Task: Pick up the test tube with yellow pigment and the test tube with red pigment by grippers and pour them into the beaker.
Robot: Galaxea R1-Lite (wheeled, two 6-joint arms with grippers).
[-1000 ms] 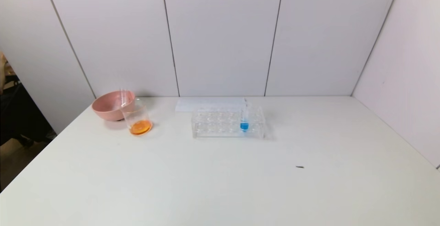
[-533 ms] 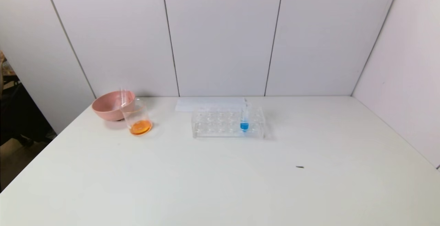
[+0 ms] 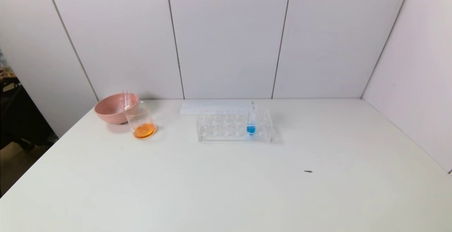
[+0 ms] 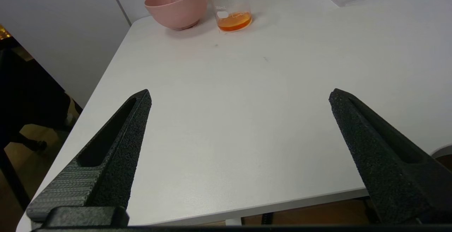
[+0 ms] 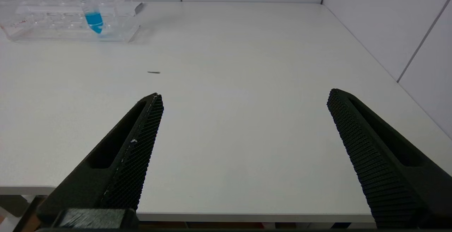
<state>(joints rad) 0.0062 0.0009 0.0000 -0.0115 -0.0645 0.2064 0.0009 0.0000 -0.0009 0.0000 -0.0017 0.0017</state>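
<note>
The beaker stands at the back left of the table with orange liquid in its bottom; it also shows in the left wrist view. No tube with yellow or red liquid is in view. A clear empty tube leans in the pink bowl right behind the beaker. My left gripper is open and empty over the table's near left edge. My right gripper is open and empty over the near right edge. Neither gripper shows in the head view.
A clear tube rack stands at the back middle and holds one tube with blue liquid, also in the right wrist view. A white sheet lies behind it. A small dark speck lies on the table.
</note>
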